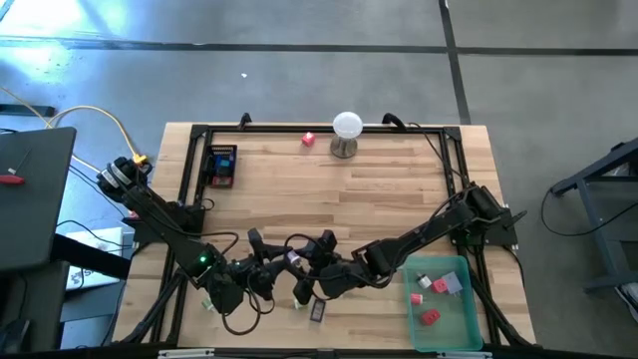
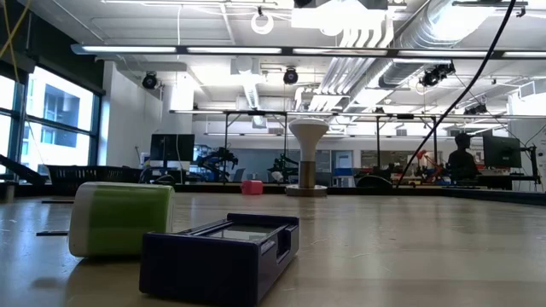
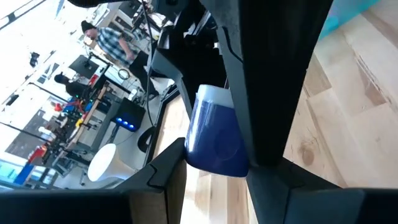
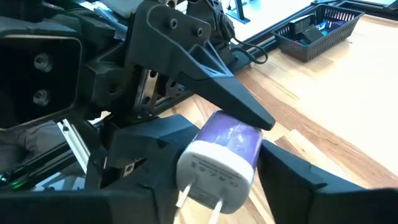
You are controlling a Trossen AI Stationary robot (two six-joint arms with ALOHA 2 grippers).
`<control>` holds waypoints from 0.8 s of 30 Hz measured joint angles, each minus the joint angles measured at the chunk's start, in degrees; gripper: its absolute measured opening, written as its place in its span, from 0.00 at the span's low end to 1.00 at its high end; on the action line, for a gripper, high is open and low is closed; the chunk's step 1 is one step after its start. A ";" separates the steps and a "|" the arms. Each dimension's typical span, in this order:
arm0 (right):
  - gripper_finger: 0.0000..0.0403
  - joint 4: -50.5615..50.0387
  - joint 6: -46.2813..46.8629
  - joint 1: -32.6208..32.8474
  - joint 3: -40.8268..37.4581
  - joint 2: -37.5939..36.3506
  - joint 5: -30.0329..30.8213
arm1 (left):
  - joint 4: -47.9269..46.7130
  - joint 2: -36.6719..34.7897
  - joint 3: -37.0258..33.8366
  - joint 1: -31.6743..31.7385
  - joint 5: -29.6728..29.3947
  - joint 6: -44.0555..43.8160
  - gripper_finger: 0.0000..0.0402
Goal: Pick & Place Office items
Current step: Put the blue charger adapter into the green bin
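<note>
Far left on the tabletop (image 1: 399, 189): black basket (image 1: 221, 166). Near edge, centre: left hand (image 1: 282, 267) clamped on a purple-and-white plug adapter (image 4: 221, 163), prongs pointing out. Right hand (image 1: 311, 261) just beside, fingers (image 4: 155, 143) around the same adapter, partly closed. Nearer: a black piece (image 1: 318, 310). Far centre: red block (image 1: 308, 140), white cone on stand (image 1: 346, 134). Near right: teal tray (image 1: 469, 324) with red pieces (image 1: 430, 317).

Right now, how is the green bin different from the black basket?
The green bin has smooth see-through walls; the black basket has walls full of little holes. The green bin sits at the near right corner of the wooden table; the black basket sits at the far left. The green bin holds red, pink and grey pieces; the black basket holds blue and orange things. Both are open-topped rectangles.
</note>
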 joint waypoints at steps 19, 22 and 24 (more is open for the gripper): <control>0.31 -0.75 -4.02 1.81 0.00 0.00 3.26 | 0.06 0.00 0.00 0.04 0.28 -7.83 0.40; 0.31 -2.10 -4.99 2.81 0.00 0.00 5.94 | 0.04 0.00 0.00 0.04 2.35 -7.87 0.40; 0.31 -4.32 -5.79 3.73 0.00 -0.25 8.13 | 0.04 0.00 0.00 0.06 5.61 -6.51 0.40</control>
